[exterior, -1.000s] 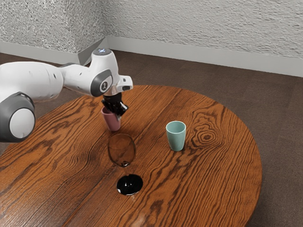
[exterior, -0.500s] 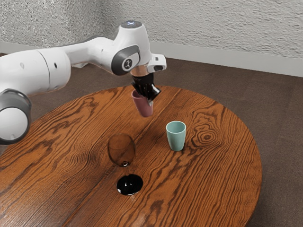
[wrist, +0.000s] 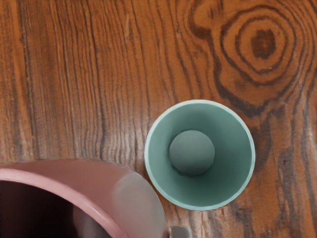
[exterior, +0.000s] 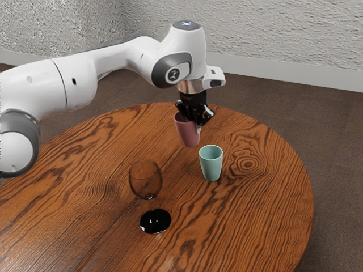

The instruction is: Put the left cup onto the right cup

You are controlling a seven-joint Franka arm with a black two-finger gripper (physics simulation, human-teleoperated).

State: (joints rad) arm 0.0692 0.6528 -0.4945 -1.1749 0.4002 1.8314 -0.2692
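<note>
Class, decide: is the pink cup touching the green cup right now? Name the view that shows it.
Apart. The exterior view shows the pink cup held aloft in the pincer, tabletop visible between it and the green cup.

Illumination is even and diffuse, probably from overhead. Shadows on the table (exterior: 255,226) are soft and faint; the teal cup (exterior: 210,162) casts a slight contact shadow. The wood carries a weak sheen. In the wrist view the pink cup (wrist: 74,198) has a dark interior and a blurred near rim.
</note>
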